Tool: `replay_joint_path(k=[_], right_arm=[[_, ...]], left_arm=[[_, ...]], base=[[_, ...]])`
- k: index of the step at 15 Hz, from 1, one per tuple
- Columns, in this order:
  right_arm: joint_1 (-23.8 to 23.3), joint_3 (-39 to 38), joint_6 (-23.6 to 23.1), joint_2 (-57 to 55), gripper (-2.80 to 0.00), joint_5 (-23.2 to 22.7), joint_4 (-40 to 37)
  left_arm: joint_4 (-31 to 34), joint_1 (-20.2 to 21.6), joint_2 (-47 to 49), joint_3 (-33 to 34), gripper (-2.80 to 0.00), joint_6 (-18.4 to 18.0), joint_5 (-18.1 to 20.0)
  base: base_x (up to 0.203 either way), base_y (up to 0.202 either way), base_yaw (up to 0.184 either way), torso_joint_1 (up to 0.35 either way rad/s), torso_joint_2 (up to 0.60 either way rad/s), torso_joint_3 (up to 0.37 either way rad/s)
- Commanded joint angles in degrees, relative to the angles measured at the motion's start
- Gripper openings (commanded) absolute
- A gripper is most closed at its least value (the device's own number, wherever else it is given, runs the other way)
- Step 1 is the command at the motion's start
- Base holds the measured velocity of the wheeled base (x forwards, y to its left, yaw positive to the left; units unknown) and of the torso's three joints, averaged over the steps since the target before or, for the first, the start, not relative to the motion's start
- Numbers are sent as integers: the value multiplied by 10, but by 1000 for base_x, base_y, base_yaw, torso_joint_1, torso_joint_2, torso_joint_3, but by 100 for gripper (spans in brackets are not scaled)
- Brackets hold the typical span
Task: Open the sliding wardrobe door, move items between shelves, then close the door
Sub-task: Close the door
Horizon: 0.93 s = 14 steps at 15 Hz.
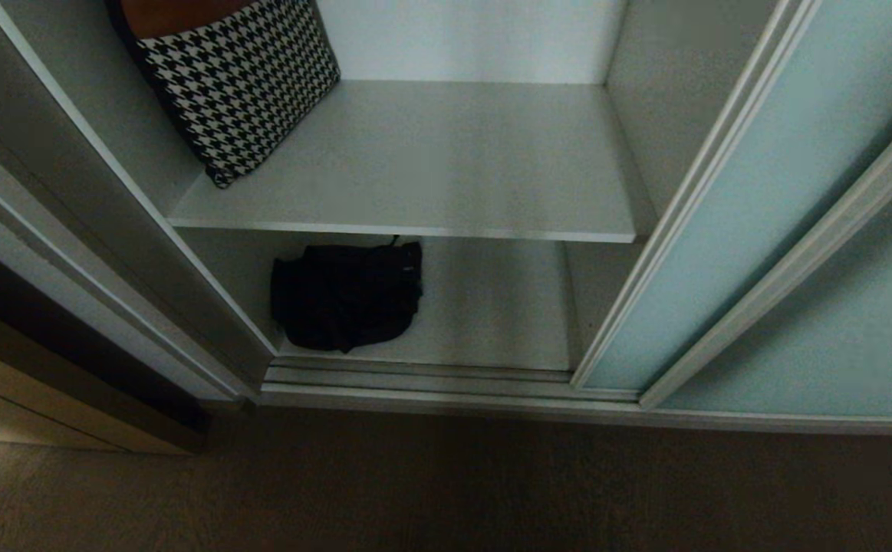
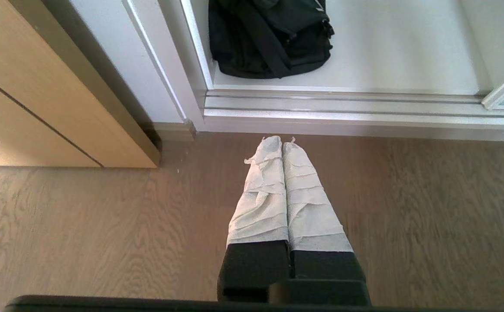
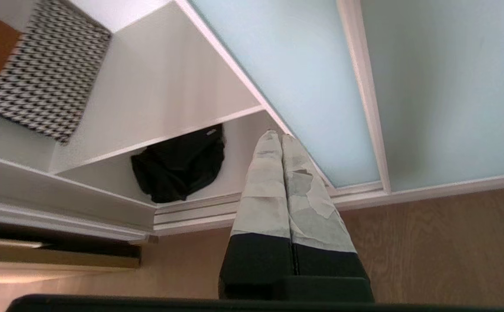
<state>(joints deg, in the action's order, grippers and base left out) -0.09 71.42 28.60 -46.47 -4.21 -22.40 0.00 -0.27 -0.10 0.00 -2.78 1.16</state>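
Observation:
The sliding wardrobe door (image 1: 775, 199), pale blue-green frosted glass in a silver frame, stands pushed to the right, leaving the bay open. A soft black bag (image 1: 346, 295) lies on the bottom shelf (image 1: 492, 307), toward its left. The upper shelf (image 1: 446, 161) carries a houndstooth bag (image 1: 242, 77) leaning in its left corner. Neither gripper shows in the head view. My right gripper (image 3: 281, 135) is shut and empty, raised over the floor in front of the door's (image 3: 304, 78) edge, with the black bag (image 3: 178, 164) beyond it. My left gripper (image 2: 282, 139) is shut and empty, low over the floor before the track.
A ribbed silver floor track (image 1: 415, 379) runs along the bay's foot. A duller frosted twin panel (image 1: 837, 337) overlaps the door on the right. A wooden cabinet (image 2: 39, 99) stands left of the wardrobe's side wall. Wood floor (image 1: 446, 491) lies in front.

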Motion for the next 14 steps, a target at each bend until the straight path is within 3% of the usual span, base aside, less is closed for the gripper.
replay_joint_path(k=[1, 7, 12, 14], right_arm=[[-3, -8, 1, -11, -280, 0, 4], [-38, -42, 3, -47, -280, -7, 96], [-97, -42, 4, -75, -280, -57, 118], [-97, -41, 4, -88, -280, -70, 129]], left_arm=[[0, 0, 0, 0, -280, 0, 0], [0, 0, 0, 0, -280, 0, 0], [0, 0, 0, 0, -280, 0, 0], [0, 0, 0, 0, -280, 0, 0]], base=[[0, 0, 0, 0, 0, 0], [0, 0, 0, 0, 0, 0], [0, 0, 0, 0, 0, 0], [0, 0, 0, 0, 0, 0]])
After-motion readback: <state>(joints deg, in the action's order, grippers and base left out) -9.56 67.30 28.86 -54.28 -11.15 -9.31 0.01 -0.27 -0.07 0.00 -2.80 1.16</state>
